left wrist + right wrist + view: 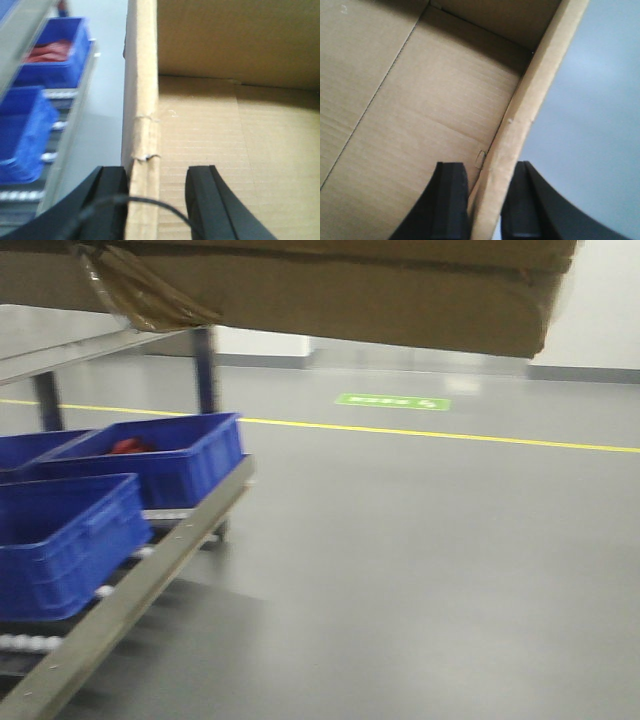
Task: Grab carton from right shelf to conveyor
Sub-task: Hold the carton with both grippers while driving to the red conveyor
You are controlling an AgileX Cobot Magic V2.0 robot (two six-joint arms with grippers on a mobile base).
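Front view only: tape (150,298) under carton (360,300)

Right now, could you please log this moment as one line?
carton: in the air | left gripper: shut on its wall | right gripper: shut on opposite wall

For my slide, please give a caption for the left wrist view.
Left hand grips the carton by its side wall; blue bins beyond.
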